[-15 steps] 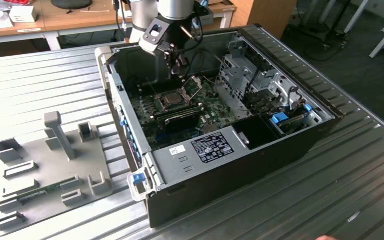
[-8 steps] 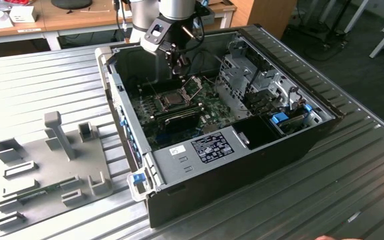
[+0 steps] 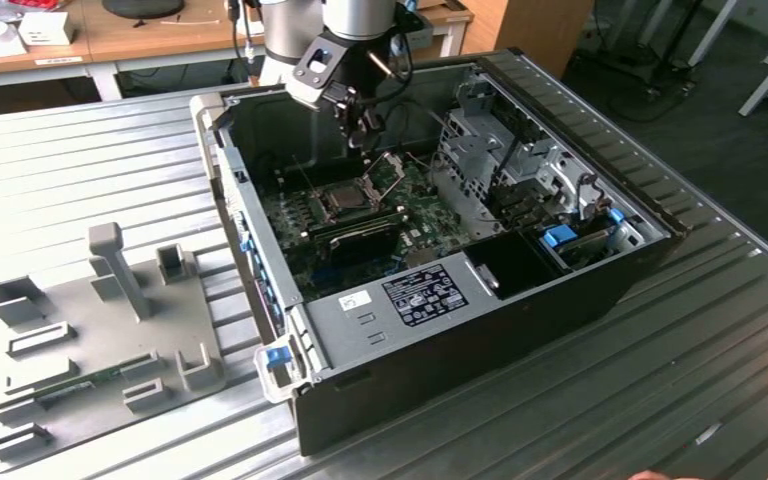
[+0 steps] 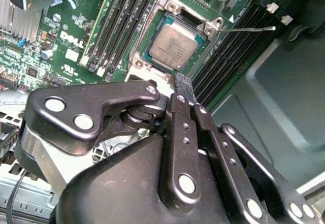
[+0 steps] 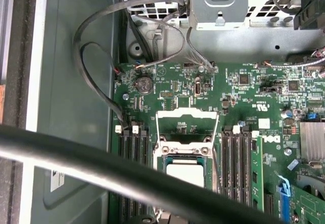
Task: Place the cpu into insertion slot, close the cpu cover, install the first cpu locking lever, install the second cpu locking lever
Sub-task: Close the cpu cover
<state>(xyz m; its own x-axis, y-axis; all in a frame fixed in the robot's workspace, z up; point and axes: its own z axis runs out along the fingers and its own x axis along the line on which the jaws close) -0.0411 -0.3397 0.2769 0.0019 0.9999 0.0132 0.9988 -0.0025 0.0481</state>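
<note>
The cpu [image 4: 175, 46] lies flat in the insertion slot [image 4: 147, 56] on the green board, its grey metal top showing; it is also seen in the first wrist view as cpu [image 5: 185, 173]. The cpu cover [image 5: 187, 113] stands swung open at the far side of the socket, visible in the exterior view as cover [image 3: 391, 172]. One thin wire locking lever [image 4: 249, 29] sticks out beside the socket, unlatched. My gripper [image 4: 184, 83] hovers just above the socket's edge with its black fingers pressed together and nothing between them; in the exterior view the gripper [image 3: 361, 135] hangs inside the open case.
Long black memory slots [image 4: 114, 26] flank the socket on both sides. A metal drive cage [image 3: 491, 150] and the case walls [image 3: 231, 190] hem the board in. A thick black cable [image 5: 127, 173] crosses the first wrist view. A grey fixture plate [image 3: 104, 330] lies at the exterior view's left.
</note>
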